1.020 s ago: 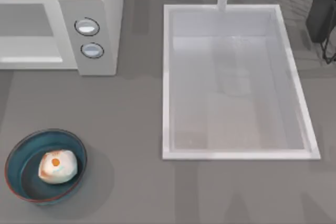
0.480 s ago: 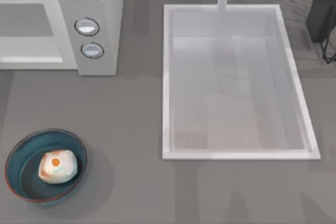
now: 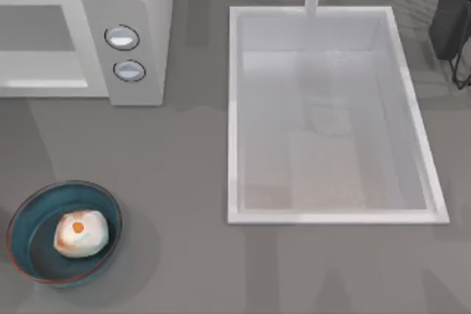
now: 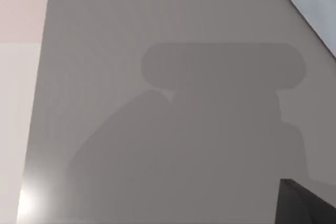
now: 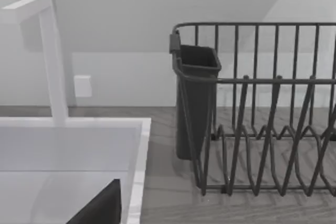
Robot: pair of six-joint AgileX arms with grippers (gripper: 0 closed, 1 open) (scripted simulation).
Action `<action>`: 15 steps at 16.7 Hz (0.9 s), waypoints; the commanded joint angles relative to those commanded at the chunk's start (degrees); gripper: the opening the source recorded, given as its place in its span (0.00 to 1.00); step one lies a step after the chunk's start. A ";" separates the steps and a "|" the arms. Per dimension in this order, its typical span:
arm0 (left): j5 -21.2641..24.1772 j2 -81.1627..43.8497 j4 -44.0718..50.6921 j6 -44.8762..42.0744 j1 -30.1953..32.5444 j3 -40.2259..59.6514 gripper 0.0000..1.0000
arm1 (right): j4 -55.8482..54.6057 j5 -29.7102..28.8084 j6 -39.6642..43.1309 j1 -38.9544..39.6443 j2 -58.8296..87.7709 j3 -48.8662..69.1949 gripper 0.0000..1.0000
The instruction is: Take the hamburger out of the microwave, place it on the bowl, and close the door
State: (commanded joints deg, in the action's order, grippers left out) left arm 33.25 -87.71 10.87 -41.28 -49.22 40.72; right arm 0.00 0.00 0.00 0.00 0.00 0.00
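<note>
grey counter (image 3: 184, 182), hamburger (image 3: 81, 233) unmoved in bowl (image 3: 29, 211)

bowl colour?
Teal-blue bowl with a thin reddish-brown rim, the hamburger inside; clearest in the top view.

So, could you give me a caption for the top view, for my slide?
Small cream hamburger resting in the round teal bowl, near the off-white microwave and white rectangular sink.

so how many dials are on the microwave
2, both on the microwave front panel at the top view's upper left: one dial farther back, the other dial just in front of it. None looks hidden.
</note>
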 joint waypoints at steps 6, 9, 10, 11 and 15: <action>-0.68 1.11 -0.46 1.22 0.97 -1.32 0.00 | 0.00 0.00 0.00 0.00 0.00 0.00 1.00; -4.17 6.73 -2.09 6.63 6.73 -6.02 0.00 | 0.00 0.00 0.00 0.00 0.00 0.00 1.00; -5.63 9.39 -2.77 9.06 9.70 -7.96 0.00 | 0.00 0.00 0.00 0.00 0.00 0.00 1.00; -7.13 12.06 -3.48 11.60 12.69 -9.98 0.00 | 0.00 0.00 0.00 0.00 0.00 0.00 1.00; -11.24 18.07 -5.43 17.60 18.86 -15.46 0.00 | 0.00 0.00 0.00 0.00 0.00 0.00 1.00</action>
State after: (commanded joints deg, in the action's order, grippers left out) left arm 22.01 -69.64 5.45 -23.68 -30.36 25.26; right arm 0.00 0.00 0.00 0.00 0.00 0.00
